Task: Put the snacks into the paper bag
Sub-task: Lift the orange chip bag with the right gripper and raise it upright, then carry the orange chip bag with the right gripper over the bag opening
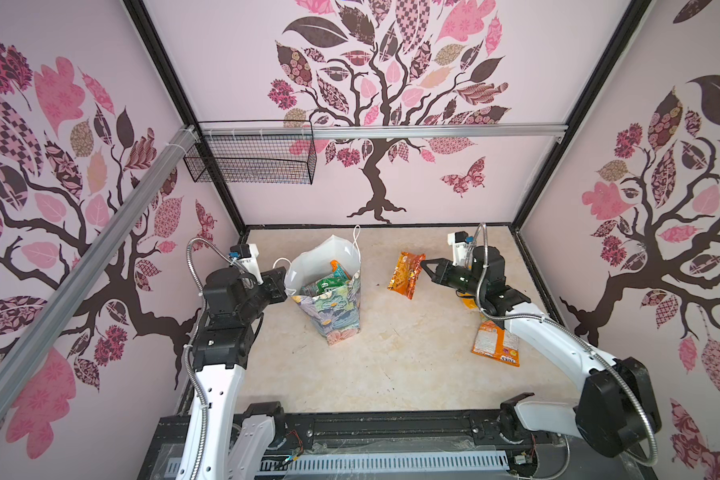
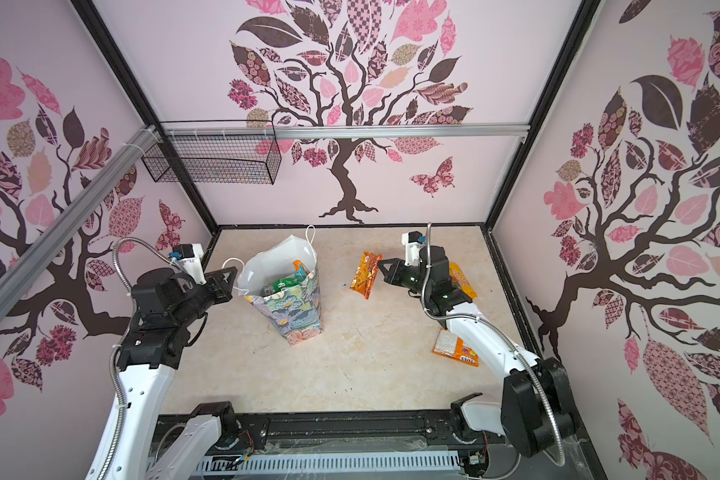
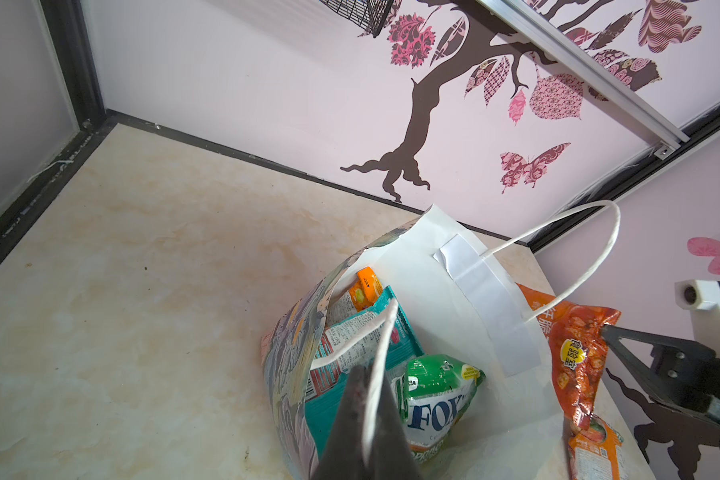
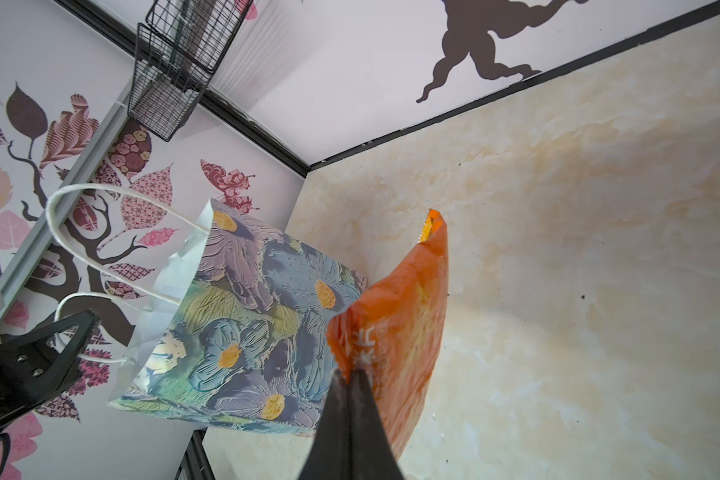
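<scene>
Paper bag [image 1: 333, 309] stands upright on the table [image 1: 391, 365], left of centre, mouth open. Inside it: a green packet [image 3: 437, 399], a teal packet [image 3: 350, 345] & a small orange packet [image 3: 366, 286]. L hand [image 3: 368, 399] is clenched on the bag's near cord handle [image 3: 381, 353], at the bag's left rim. R hand [image 4: 350, 376] is clamped on the edge of an orange packet [image 4: 400, 320], held up right of the bag, not touching it. Orange-and-white packet [image 1: 495, 343] lies flat on the table by the R arm. An orange-yellow packet [image 2: 462, 280] is partly hidden under that arm, prob. on the table too
</scene>
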Controlling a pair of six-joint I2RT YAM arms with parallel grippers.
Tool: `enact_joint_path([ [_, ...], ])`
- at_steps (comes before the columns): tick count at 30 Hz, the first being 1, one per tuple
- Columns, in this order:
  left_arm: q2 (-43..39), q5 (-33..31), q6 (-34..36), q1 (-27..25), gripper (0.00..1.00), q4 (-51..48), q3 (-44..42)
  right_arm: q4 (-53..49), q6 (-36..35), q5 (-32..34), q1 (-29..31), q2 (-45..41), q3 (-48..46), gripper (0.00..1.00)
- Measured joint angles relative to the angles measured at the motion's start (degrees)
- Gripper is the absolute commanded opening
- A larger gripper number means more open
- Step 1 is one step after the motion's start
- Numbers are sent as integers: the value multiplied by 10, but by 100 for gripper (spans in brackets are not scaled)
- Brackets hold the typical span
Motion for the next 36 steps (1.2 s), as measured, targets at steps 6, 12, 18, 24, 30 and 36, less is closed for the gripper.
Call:
enact_joint_path([
  [6,0,0,0,0,0,0,0,-31,-13,-1,24,-45,23,0],
  [12,0,0,0,0,0,0,0,-55,-23,10,52,-103,47,0],
  [18,0,0,0,0,0,0,0,-58,-21,5,70,-155,47,0],
  [24,0,0,0,0,0,0,0,-59,-19,-7,79,-170,49,0],
  [30,0,0,0,0,0,0,0,-65,-19,-11,111,-170,72,0],
  [36,0,0,0,0,0,0,0,-66,-29,-5,183,-157,120,0],
])
